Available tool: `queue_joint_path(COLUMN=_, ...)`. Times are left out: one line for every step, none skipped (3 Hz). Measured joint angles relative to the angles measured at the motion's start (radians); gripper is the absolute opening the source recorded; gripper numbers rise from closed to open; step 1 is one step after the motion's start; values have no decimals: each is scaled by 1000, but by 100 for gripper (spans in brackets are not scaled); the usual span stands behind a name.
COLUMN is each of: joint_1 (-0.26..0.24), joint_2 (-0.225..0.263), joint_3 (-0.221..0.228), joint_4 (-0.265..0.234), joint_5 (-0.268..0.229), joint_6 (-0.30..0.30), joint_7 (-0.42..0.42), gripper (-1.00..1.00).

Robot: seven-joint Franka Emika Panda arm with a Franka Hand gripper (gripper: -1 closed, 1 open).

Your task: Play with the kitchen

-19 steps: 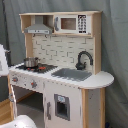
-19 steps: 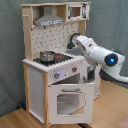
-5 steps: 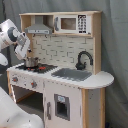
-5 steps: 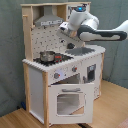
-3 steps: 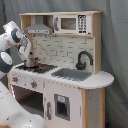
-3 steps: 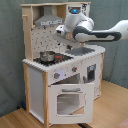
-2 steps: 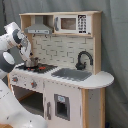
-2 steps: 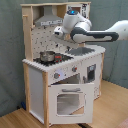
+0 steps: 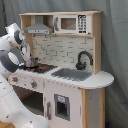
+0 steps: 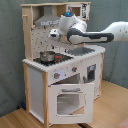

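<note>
I read the scene from near to far. In the second exterior view the kitchen point(image 10: 62, 75) fills the centre of the frame; its oven door point(image 10: 69, 102) with the window sits lowest and nearest, with two knobs point(image 10: 56, 76) above it. On the worktop point(image 10: 47, 64), left of centre, a small pot point(image 10: 46, 56) stands on the black-red hob point(image 10: 55, 57). Above and to the right of the pot I hold the gripper point(image 10: 52, 34), at the end of the white arm point(image 10: 100, 34) entering from the upper right; I cannot tell whether it is open or closed. In the first exterior view the sink point(image 9: 74, 75) and black faucet point(image 9: 83, 60) lie at centre right, the grey hood point(image 9: 38, 29) upper left.

I judge the step in hand to be an approach to the pot. To do it well I should descend straight down, stay clear of the hood and dotted backsplash point(image 10: 37, 42), and centre over the pot before closing.
</note>
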Motion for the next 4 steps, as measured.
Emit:
queue_joint_path(joint_1=-64, joint_2=0, joint_3=74, joint_4=49, joint_5=0, joint_6=-8, joint_7=-28, gripper=100)
queue_joint_path(joint_1=-133, joint_2=-1, joint_3=157, joint_4=106, joint_5=0, joint_6=-25, joint_7=-54, gripper=100)
queue_joint_path(joint_1=-193, joint_2=-1, joint_3=227, joint_4=151, joint_5=1, joint_6=-55, joint_7=-73, gripper=100)
queue_joint_path(joint_1=-249, joint_2=0, joint_3=260, joint_4=163, joint_5=9, joint_6=-135, joint_7=-76, gripper=100)
